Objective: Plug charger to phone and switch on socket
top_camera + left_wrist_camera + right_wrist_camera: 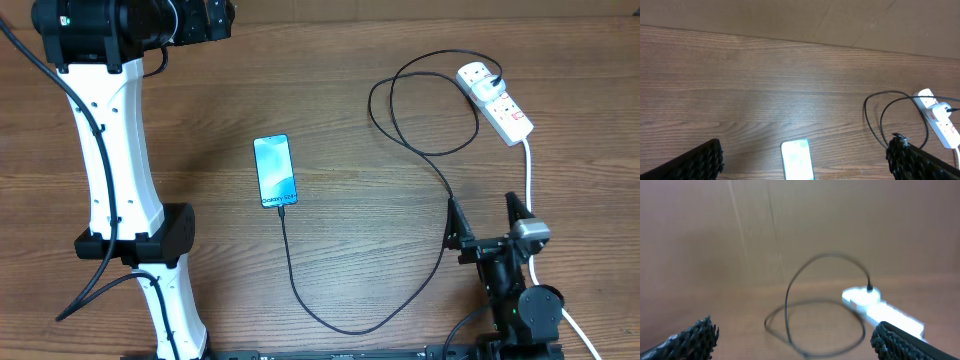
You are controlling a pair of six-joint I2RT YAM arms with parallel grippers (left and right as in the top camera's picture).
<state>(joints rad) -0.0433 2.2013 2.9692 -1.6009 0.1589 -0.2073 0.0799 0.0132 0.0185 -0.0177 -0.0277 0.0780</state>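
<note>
Black charger cable (pixel 288 250) is being seen running from the Galaxy phone (pixel 274 171) to the power strip (pixel 497 100); left gripper (pixel 806 148) and right gripper (pixel 482 205) are being held spread apart, empty.

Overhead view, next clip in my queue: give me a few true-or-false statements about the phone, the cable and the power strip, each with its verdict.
1. The phone lies flat on the table with its blue screen lit and facing up. True.
2. The right end effector is clamped on the black cable. False: its fingers are spread and hold nothing, and the cable passes just beside it.
3. The cable runs from the phone's near edge, loops round, and ends at the power strip. True.
4. The power strip lies to the left of the phone. False: it lies at the far right of the table.
</note>
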